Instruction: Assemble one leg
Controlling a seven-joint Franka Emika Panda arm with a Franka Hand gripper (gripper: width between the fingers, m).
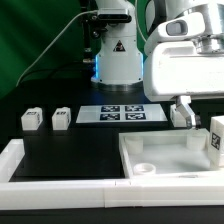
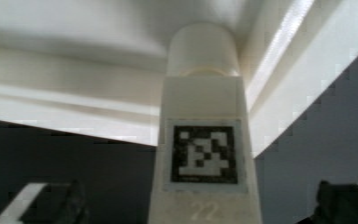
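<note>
1. We see the gripper with its jaws spread wide. In the wrist view, one dark fingertip shows at each side.
2. The leg stands between those fingertips, with a gap on both sides. Nothing is gripped, and we see no contact with either fingertip.
3. The leg's black-and-white tag faces the wrist camera, and its rounded end points toward the white panel behind it.
4. In the exterior view, the robot's big white hand hangs toward the counter's edge at the exterior view's right. A small white piece sits under it, just beside the panel's far wall. We take that piece to be another leg, though it is too small to be sure.
5. The panel lies toward the counter's near corner at the exterior view's right.
6. The leg between the fingertips stands upright at the panel's side nearest that same edge, with its tag toward the camera.
7. Two more legs sit side by side near the counter's edge at the exterior view's left, well apart from the panel.
8. The marker board lies flat mid-counter, in front of the arm's base.
9. A white rail runs along the near edge.
</note>
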